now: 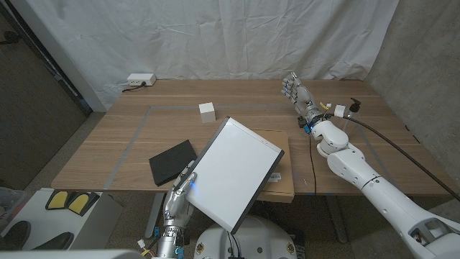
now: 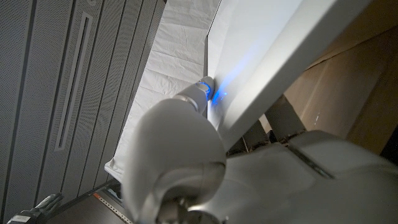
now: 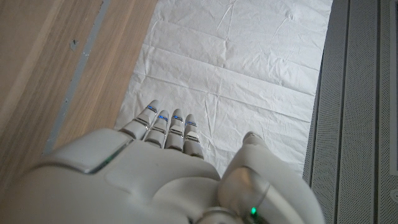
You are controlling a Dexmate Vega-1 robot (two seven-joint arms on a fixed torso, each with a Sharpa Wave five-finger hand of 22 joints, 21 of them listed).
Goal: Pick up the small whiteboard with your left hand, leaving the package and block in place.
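Gripping the white rectangular whiteboard (image 1: 236,173) in my left hand (image 1: 181,188), tilted above the wooden table (image 1: 108,144); my right hand (image 1: 295,89) is held out empty, fingers straight.

Whiteboard (image 1: 236,173): small, white, dark long edges, blank face up. Off the table, tilted, one corner high toward 12 o'clock, lowest corner hanging past the near table edge at 6. Left hand (image 1: 181,188) grips its 9 o'clock edge; in the left wrist view a fingertip (image 2: 205,91) presses the board (image 2: 261,43) by a blue glow. Package (image 1: 277,162): flat brown cardboard, lying on the table under the board, showing at 3 o'clock of it. Block (image 1: 208,111): small white cube, upright on the table at 12 o'clock of the board, well apart.
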